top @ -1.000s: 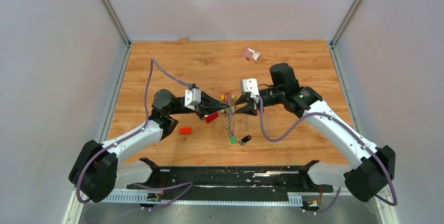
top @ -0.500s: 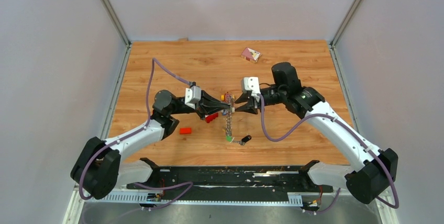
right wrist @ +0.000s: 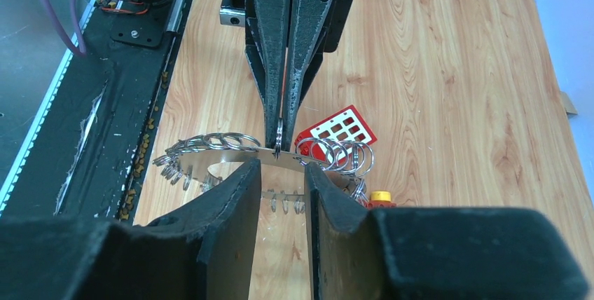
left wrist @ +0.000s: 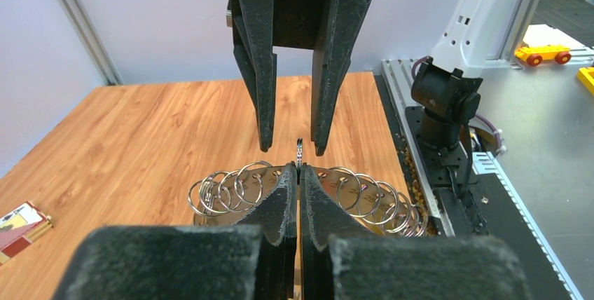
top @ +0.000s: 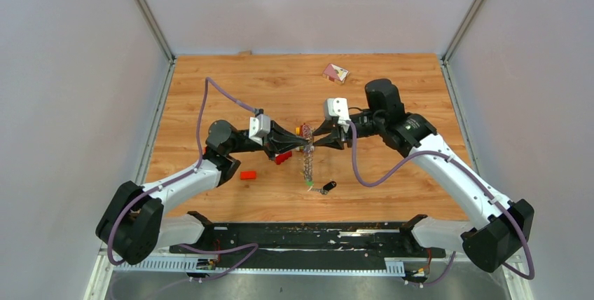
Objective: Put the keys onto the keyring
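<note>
The large thin silver metal keyring [right wrist: 224, 154], pinched by the left gripper [right wrist: 279, 139] above the wooden table [right wrist: 448, 104], should be held steady while the narrowly parted right gripper [right wrist: 280, 170] is aligned squarely with its edge.

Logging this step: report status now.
Left gripper shut on keyring. Right gripper open, tips at keyring. Black key on table, by keyring's low end. Nothing else between grippers.

Seen from above, the keyring [top: 306, 163] is too small for its rings to be counted, and the keys [top: 327, 186] at its low end are only green and black specks. In the left wrist view the left hand [left wrist: 299, 175] hides the keyring's lower part, and the left edge cuts off a small box [left wrist: 21, 221].
</note>
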Tool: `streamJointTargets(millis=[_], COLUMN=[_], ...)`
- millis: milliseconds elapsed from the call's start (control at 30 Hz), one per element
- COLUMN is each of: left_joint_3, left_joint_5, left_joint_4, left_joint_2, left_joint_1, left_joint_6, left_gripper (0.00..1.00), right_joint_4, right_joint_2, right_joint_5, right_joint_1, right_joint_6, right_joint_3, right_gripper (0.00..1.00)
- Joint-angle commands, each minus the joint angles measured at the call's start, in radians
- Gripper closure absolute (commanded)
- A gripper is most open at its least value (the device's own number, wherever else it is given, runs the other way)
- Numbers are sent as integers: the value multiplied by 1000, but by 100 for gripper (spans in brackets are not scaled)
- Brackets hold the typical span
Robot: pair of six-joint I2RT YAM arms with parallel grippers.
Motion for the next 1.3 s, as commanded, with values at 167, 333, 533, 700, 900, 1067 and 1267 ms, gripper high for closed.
streamJointTargets(millis=[167, 333, 533, 700, 900, 1067, 1267], left_joint_3=[7, 4, 1, 2, 76, 259, 355], left_joint_5=[-20, -22, -23, -19, -34, -117, -121], left_joint_4=[48, 49, 47, 22, -303, -782, -898], left_joint_2=[-3, -1, 0, 3, -34, -57, -24], left_joint_1=[3, 3, 3, 4, 4, 3, 3], left_joint_6=[-1, -2, 5, 33, 268, 594, 647], left_gripper=[100, 100, 100, 100, 83, 52, 49], right_joint_4=[25, 31, 37, 31, -90, -241, -328], right_joint_2=[16, 36, 33, 24, 46, 104, 162], right_joint_5=[-34, -31, -13, 29, 177, 342, 458], right_joint_1=[19, 33, 34, 33, 52, 103, 153], right_joint_6=[22, 28, 30, 26, -30, -81, -77], right_joint_3=[25, 27, 27, 29, 97, 198, 290], right_gripper=[74, 81, 95, 100, 100, 100, 100])
